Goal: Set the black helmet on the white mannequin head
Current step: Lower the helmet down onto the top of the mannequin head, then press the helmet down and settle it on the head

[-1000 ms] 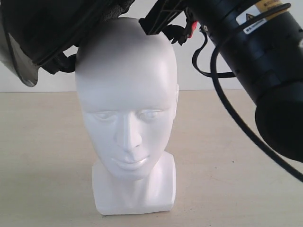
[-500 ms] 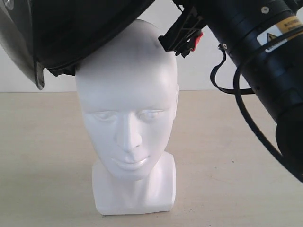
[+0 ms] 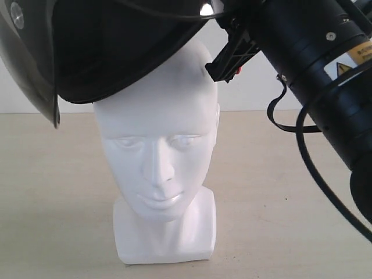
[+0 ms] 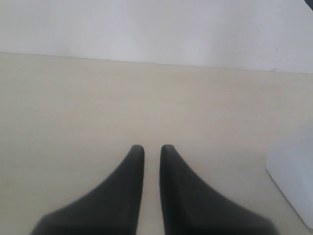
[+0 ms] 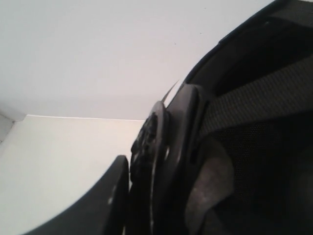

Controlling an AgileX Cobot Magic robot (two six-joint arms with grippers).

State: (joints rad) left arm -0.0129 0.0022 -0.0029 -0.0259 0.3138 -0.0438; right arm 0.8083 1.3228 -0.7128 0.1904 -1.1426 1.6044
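Observation:
The black helmet [image 3: 116,52] hangs tilted over the crown of the white mannequin head [image 3: 157,151], its open underside covering the forehead top and its smoky visor [image 3: 26,70] sticking down at the left. My right gripper [image 3: 229,52] is part open and opening on the helmet's rim at the head's right. In the right wrist view one finger [image 5: 110,200] presses the outside of the helmet's shell edge [image 5: 168,147], and the padded lining and strap [image 5: 254,98] fill the rest. My left gripper [image 4: 151,149] is low over the table, slightly open and holding nothing, beside the head's base [image 4: 293,169].
The head stands on a pale beige table [image 3: 279,197] before a white wall [image 3: 244,93]. The thick black right arm [image 3: 319,64] with its looping cable [image 3: 308,168] fills the upper right of the exterior view.
The helmet has come down and swung over the head's crown, now covering more of it. The right arm has shifted down and to the right.

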